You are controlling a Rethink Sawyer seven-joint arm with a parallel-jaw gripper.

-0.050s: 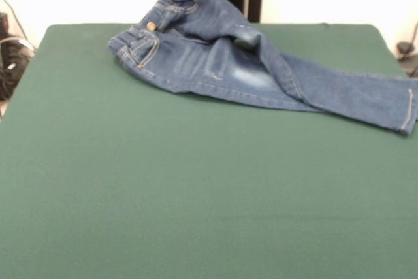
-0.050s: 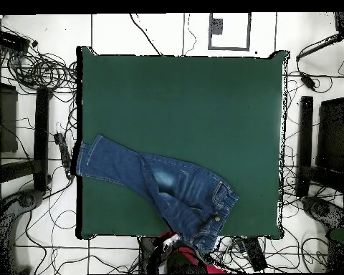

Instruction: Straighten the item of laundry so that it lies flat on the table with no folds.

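While the jeans (image 1: 248, 70) lie crumpled on the table (image 1: 163, 194), legs overlapped; the hand's state cannot be told.

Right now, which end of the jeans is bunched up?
The waistband end, with the brass button; it humps up, while the cuff end lies flat.

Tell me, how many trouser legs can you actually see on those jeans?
1 clearly: the leg stretches to the table's edge, its hem overhanging. The other crosses beneath it, partly hidden.
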